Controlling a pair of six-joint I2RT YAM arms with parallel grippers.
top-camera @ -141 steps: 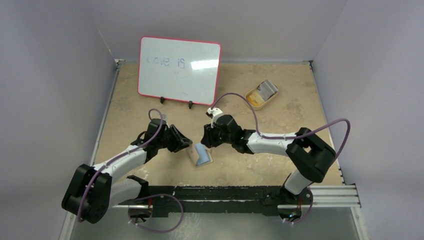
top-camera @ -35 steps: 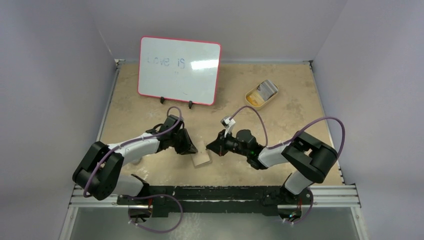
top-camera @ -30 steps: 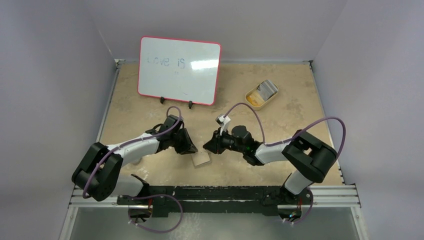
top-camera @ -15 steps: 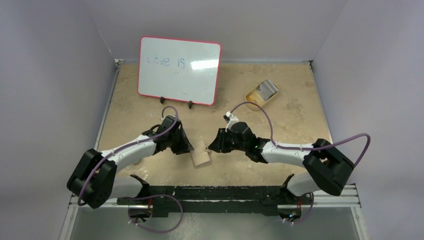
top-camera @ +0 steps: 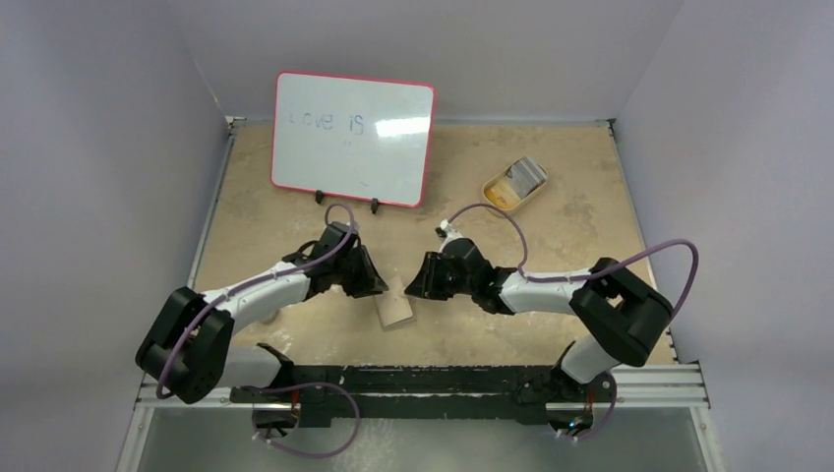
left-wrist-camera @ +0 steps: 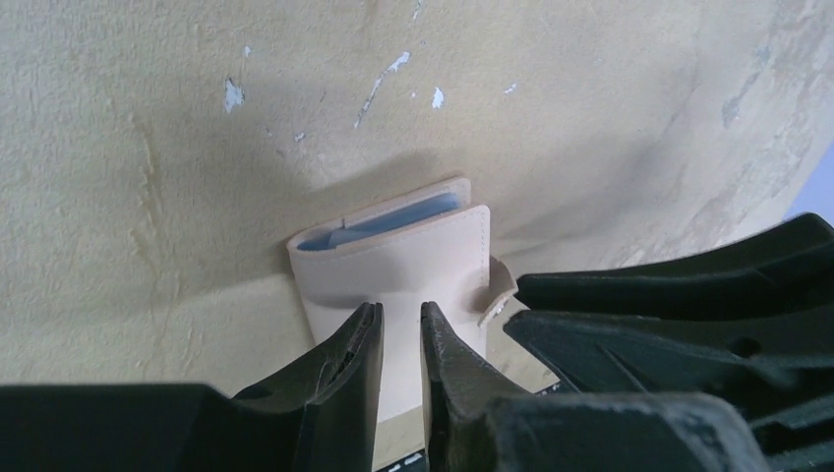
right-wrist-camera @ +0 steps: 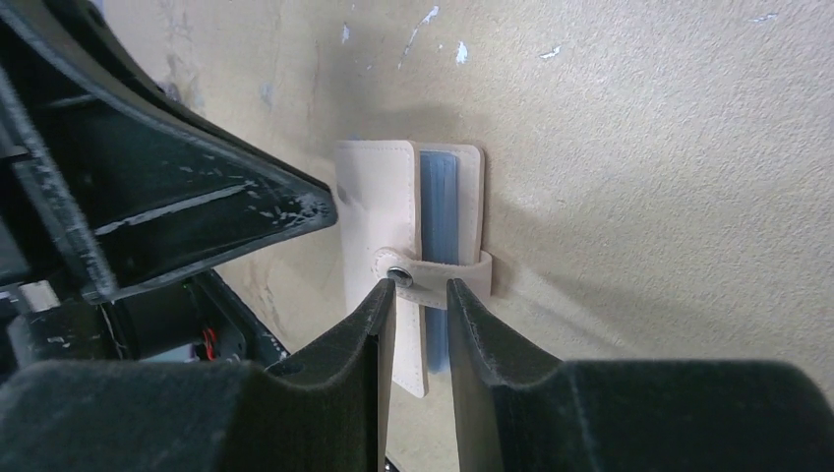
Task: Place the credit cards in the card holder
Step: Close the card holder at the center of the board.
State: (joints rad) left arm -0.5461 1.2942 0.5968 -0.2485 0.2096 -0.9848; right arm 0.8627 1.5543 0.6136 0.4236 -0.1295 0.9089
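Right wrist view: the small tan leather card holder (right-wrist-camera: pixel 408 246), open seconds ago, now lies folded on the beige surface (right-wrist-camera: pixel 639 147), bluish-grey cards (right-wrist-camera: pixel 441 211) inside; both hands (right-wrist-camera: pixel 415 295) (left-wrist-camera: pixel 398 329) nearly clenched, seemingly grasping nothing.

A robot test cell in a lab: plain pale walls (top-camera: pixel 118 147) box in a scuffed tan table (top-camera: pixel 570 236), with a metal rail (top-camera: pixel 649 379) at six o'clock and a red-rimmed whiteboard (top-camera: pixel 352 138) propped at eleven o'clock. Purple cables (top-camera: pixel 669 261) loop loose.
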